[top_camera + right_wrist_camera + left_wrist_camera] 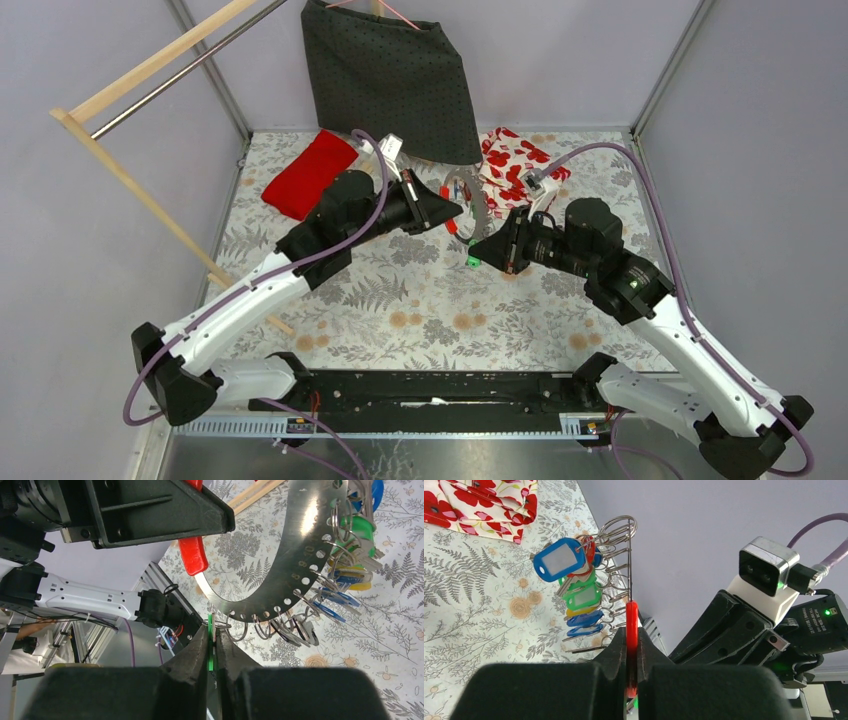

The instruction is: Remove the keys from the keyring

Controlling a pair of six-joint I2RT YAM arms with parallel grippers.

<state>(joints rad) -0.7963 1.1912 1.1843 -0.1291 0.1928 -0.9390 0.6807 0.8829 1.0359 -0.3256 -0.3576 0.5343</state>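
The left end effector [631, 647] clamps the keyring [285, 570]; at its rim, the right end effector [213, 639] pinches seemingly a green key [210, 655].

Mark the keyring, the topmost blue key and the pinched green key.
keyring [295, 550]: right wrist view, on the punched metal band.
topmost blue key [558, 560]: left wrist view, on its white label window.
green key [210, 645]: right wrist view, on its thin edge.

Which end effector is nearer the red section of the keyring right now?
Left. The left end effector is clamped on the red section; the right end effector pinches a green key further along the keyring.
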